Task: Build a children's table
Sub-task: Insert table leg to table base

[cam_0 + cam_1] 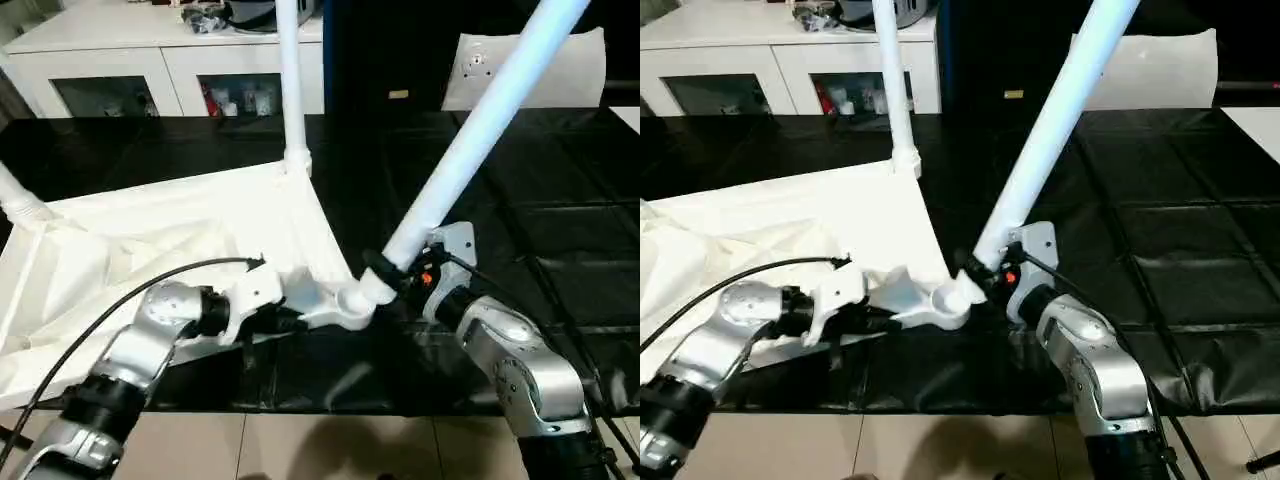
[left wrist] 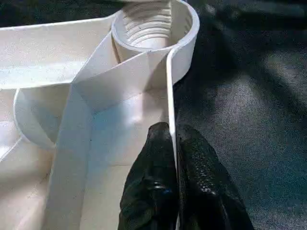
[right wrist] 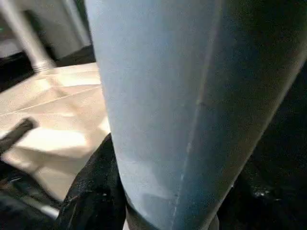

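Lying upside down on the black-covered work table (image 1: 520, 200), the white tabletop (image 1: 150, 250) shows me its ribbed underside. At its far left corner a short stretch of white leg (image 1: 18, 200) rises out of the picture's edge. My left gripper (image 2: 173, 139) comes next: its two black fingers (image 2: 153, 182) are clenched on the thin upright rim of the tabletop, one on the inner face and one on the outer, just short of the near corner. In the wrist view the round corner socket (image 2: 153, 28) sits right beyond my fingertips, its threaded inside visible. At the far corner a second leg (image 1: 290, 80) stands upright in its socket, in front of the white glass-door cabinet (image 1: 170, 70) behind the table. To the right, my right gripper (image 1: 385, 268) is closed around the thick lower end of a third leg (image 1: 480, 120), gripping it just above its tip. That leg tilts up and away to my right, and its lower end is held at a slant just off the near corner socket (image 1: 350, 300). It has not entered the socket. A white panel (image 1: 560, 70) leans at the table's far side.
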Available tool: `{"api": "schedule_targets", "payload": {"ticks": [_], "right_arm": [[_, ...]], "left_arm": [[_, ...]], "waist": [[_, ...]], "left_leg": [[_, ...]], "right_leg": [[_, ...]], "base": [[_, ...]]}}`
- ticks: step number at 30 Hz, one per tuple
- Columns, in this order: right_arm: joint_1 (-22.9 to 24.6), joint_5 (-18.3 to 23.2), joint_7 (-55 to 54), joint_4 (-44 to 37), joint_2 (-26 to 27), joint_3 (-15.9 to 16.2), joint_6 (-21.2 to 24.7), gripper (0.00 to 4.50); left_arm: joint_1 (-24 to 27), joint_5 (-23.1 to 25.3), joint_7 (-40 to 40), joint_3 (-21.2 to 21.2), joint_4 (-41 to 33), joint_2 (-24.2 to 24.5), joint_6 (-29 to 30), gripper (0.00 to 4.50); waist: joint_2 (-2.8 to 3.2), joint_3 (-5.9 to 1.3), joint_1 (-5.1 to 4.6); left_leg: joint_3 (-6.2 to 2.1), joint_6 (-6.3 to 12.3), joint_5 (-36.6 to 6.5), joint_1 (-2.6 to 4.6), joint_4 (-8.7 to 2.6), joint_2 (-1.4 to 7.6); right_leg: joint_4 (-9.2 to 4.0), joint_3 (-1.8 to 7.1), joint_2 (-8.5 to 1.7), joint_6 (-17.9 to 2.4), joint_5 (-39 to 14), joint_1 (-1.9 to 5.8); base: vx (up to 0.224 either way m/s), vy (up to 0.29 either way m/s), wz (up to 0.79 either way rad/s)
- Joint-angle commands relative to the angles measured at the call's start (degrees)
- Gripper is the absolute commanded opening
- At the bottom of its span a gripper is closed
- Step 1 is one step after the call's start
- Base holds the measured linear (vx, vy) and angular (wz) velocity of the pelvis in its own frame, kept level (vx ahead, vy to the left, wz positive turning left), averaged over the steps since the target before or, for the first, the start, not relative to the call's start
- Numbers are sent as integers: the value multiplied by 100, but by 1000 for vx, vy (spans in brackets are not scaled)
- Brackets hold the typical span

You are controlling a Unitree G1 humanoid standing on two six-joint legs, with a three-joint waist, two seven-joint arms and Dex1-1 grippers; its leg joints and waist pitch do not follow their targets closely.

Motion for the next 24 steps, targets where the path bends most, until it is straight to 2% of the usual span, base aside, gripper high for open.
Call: {"api": "schedule_targets", "payload": {"ticks": [1,7,9,10,11,12,13,15,16,19,20,21,22,23,24], "right_arm": [[-132,46,201,-151,-19,151,-49,191],[-292,-29,143,22,-45,-13,-180,191],[-255,25,117,-64,-71,-114,-179,191],[-253,27,117,-67,-72,-116,-179,191],[-219,51,118,-118,-92,-140,-178,191],[-171,67,126,-174,-119,-150,-186,191],[-130,69,132,-213,-137,-153,-187,191],[-70,28,151,-255,-181,-121,-200,191],[-40,-24,188,-265,-228,-66,-219,191],[6,-153,281,-256,-337,98,-227,191],[-19,-192,320,-212,-371,166,-177,191],[-35,-211,345,-185,-395,196,-154,191],[-35,-211,345,-185,-395,196,-154,191],[-104,-251,422,-88,-436,285,-84,191],[-134,-266,447,-46,-460,313,-45,191]], "left_arm": [[-33,245,53,-182,96,16,-281,0],[-532,485,10,-403,899,-206,-1349,0],[-771,559,-59,-520,1181,-321,-1709,0],[-776,560,-61,-523,1186,-323,-1717,0],[-863,575,-92,-559,1265,-374,-1827,0],[-950,601,-100,-587,1351,-425,-1909,0],[-1000,623,-71,-596,1398,-458,-1910,0],[-1075,581,4,-531,1558,-544,-1842,0],[-1085,499,19,-460,1644,-596,-1785,0],[-958,250,-57,-290,1696,-604,-1339,0],[-841,135,-161,-228,1641,-561,-1111,0],[-782,93,-203,-211,1590,-539,-997,0],[-782,93,-203,-211,1590,-539,-997,0],[-636,79,-229,-204,1437,-450,-755,0],[-595,105,-203,-205,1396,-430,-700,0]], "waist": [[-58,-323,12],[-70,-297,82],[-13,-292,94],[-36,-296,100],[30,-309,121],[26,-309,104],[59,-326,124],[25,-352,151],[88,-353,157],[21,-401,182],[31,-409,181],[-32,-407,180],[-10,-408,185],[-22,-398,179],[-106,-370,152]], "left_leg": [[-190,224,-1334,12,-460,377],[-170,153,-1554,95,-450,351],[-162,67,-1790,170,-441,349],[-166,68,-1787,160,-443,348],[-180,50,-1749,135,-448,358],[-186,61,-1745,104,-465,376],[-197,34,-1748,117,-461,386],[-199,40,-1589,67,-474,406],[-200,45,-1566,64,-469,399],[-188,89,-1229,13,-452,416],[-176,160,-1077,-6,-439,406],[-157,236,-997,-19,-429,396],[-154,252,-966,-17,-421,392],[-146,287,-934,-23,-415,384],[-140,308,-943,-43,-425,384]], "right_leg": [[-439,435,-519,-403,-2342,262],[-556,418,-512,-158,-2927,196],[-610,411,-494,-95,-3097,146],[-603,410,-497,-98,-3065,157],[-566,418,-519,-136,-2965,187],[-583,413,-498,-109,-2871,202],[-550,417,-507,-137,-2771,204],[-476,445,-525,-299,-2335,244],[-463,444,-520,-332,-2267,243],[-348,470,-533,-579,-1586,293],[-315,478,-531,-670,-1373,295],[-305,480,-541,-736,-1336,303],[-292,484,-550,-753,-1369,303],[-302,483,-555,-736,-1526,301],[-325,483,-541,-694,-1694,300]], "base": [[0,0,0],[0,0,0],[0,0,0],[0,0,0],[0,0,0],[0,0,0],[0,0,0],[0,0,0],[0,0,0],[0,0,0],[0,0,0],[0,0,0],[0,0,0],[0,0,0],[0,0,0]]}}
